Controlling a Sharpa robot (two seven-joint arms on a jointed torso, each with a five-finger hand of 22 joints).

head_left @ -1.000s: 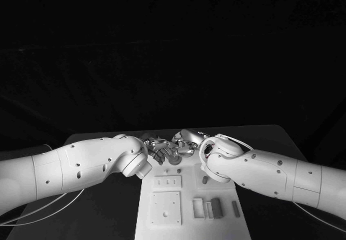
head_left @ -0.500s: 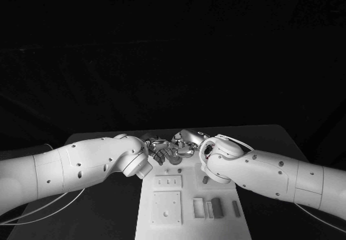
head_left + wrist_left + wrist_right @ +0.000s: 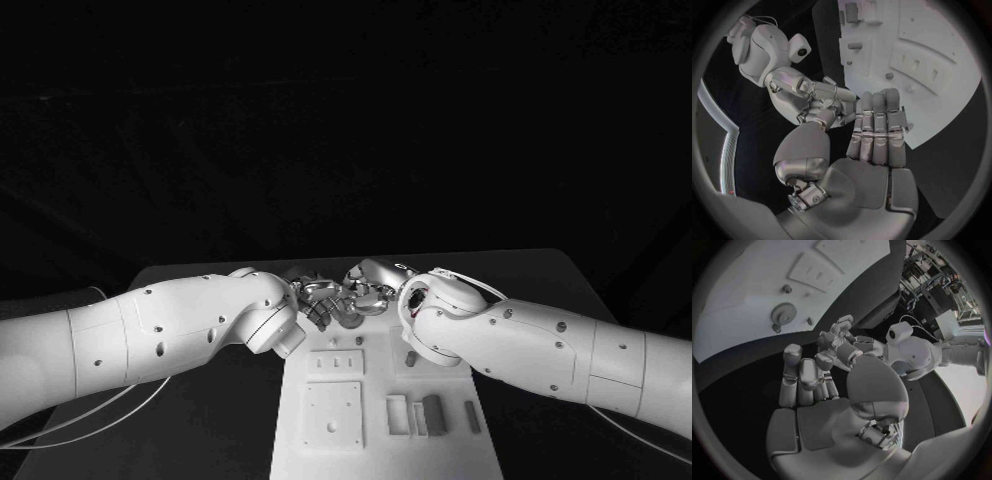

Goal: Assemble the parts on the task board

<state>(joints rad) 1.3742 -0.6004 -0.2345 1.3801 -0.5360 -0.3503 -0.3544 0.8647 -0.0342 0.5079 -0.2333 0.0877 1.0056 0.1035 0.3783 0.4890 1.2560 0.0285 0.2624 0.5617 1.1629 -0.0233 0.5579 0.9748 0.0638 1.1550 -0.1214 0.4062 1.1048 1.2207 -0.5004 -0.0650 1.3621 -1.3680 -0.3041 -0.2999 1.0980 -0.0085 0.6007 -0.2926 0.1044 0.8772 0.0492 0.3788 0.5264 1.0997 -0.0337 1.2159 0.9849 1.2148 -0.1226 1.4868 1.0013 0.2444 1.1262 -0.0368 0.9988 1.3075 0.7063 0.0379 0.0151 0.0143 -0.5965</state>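
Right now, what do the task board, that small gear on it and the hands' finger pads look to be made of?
Task board: looks like matte white plastic, with flat, even, glare-free faces and crisp recesses. Gear: grey and dull, with fine teeth; plastic or metal, I cannot tell which. Left hand and right hand: glossy silver shells suggest metal or plated plastic; the finger pads look like soft grey matte rubber.

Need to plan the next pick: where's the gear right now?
In the right wrist view the gear sits on the task board, beyond the right hand, beside a small peg.
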